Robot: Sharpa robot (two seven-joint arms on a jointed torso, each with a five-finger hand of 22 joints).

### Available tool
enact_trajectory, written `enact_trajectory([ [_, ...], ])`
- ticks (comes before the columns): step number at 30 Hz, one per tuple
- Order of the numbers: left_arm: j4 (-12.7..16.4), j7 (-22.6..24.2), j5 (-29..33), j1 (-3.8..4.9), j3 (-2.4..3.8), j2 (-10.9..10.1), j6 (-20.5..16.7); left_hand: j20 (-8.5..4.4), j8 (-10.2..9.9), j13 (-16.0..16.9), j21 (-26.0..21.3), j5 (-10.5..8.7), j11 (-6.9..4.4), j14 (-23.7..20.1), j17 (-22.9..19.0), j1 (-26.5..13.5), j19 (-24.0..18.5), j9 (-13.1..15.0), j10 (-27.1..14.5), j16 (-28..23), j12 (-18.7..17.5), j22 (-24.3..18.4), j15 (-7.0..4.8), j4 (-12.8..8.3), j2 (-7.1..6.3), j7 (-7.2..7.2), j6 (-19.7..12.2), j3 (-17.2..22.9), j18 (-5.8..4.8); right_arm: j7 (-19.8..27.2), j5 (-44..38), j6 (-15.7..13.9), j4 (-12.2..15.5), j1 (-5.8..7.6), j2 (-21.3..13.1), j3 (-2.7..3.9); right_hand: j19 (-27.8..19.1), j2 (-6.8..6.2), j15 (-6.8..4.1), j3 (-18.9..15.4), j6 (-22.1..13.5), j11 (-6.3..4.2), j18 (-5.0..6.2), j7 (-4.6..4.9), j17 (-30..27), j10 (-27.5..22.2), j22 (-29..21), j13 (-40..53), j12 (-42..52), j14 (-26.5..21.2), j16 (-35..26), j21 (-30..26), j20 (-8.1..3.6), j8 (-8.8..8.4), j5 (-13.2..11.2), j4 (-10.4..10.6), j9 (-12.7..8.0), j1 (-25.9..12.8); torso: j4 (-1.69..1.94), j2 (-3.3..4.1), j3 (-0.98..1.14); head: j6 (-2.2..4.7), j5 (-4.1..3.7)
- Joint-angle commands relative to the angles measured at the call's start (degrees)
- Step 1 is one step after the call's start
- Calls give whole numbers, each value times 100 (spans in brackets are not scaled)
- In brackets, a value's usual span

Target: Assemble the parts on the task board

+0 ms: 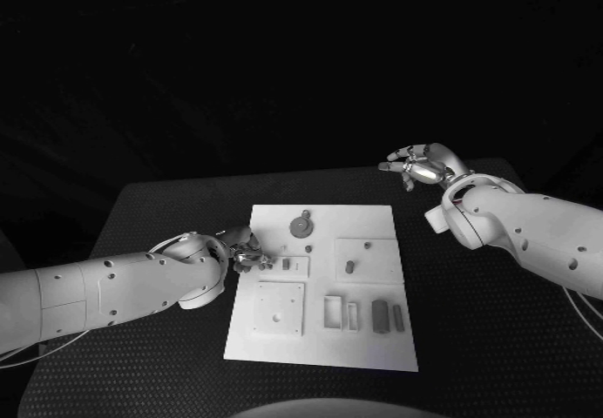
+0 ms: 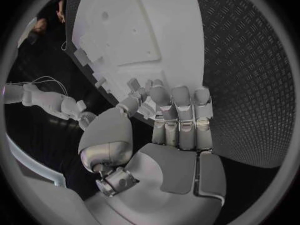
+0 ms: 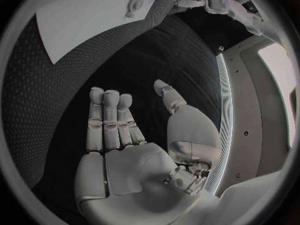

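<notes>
The white task board (image 1: 377, 348) lies in the middle of the table, also seen as the board (image 2: 156, 15) and the board (image 3: 81, 25). My left hand (image 1: 242, 250) rests at the board's left edge with its fingers curled. In the left wrist view this left hand (image 2: 162, 130) has a small grey part (image 2: 133, 83) near its thumb and fingertips. My right hand (image 1: 421, 165) hangs above the table's far right corner, away from the board. The same right hand (image 3: 125, 135) has partly curled fingers and holds nothing.
On the board sit a round piece (image 1: 301, 226), a square plate (image 1: 279, 307), a slotted plate (image 1: 364, 252), a rectangular frame (image 1: 333, 312) and two upright pieces (image 1: 389, 316). Black table (image 1: 164, 209) surrounds the board.
</notes>
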Motion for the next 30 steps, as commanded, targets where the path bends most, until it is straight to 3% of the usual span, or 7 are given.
enact_trajectory([
  [1, 10, 16, 73, -2, 0, 5, -19, -554, -3, -5, -23, -17, 41, -18, -7, -45, 33, 2, 11, 31, 37, 9, -26, 45, -51, 40, 9, 2, 39, 48, -23, 70, 1, -2, 1, 3, -6, 6, 2, -7, 181, 95, 166, 155, -7, -830, 3, -9, 20, -52, 25, -25, 27, 23, 26, 21, -5, -26, 0, 0, 1, -4, -1],
  [30, 23, 104, 219, -3, 3, 26, -103, -558, 11, -5, -32, -19, 37, -17, -5, -70, 49, 24, 13, 47, 47, 35, -31, 192, -189, 35, 9, 39, 47, 46, -23, 79, 1, -10, -2, 3, -3, 12, 1, -10, 181, 95, 166, 155, -17, -831, 9, -25, 32, -53, 33, -30, 27, 26, 25, 21, -10, -28, -1, 1, -1, 11, -13],
])
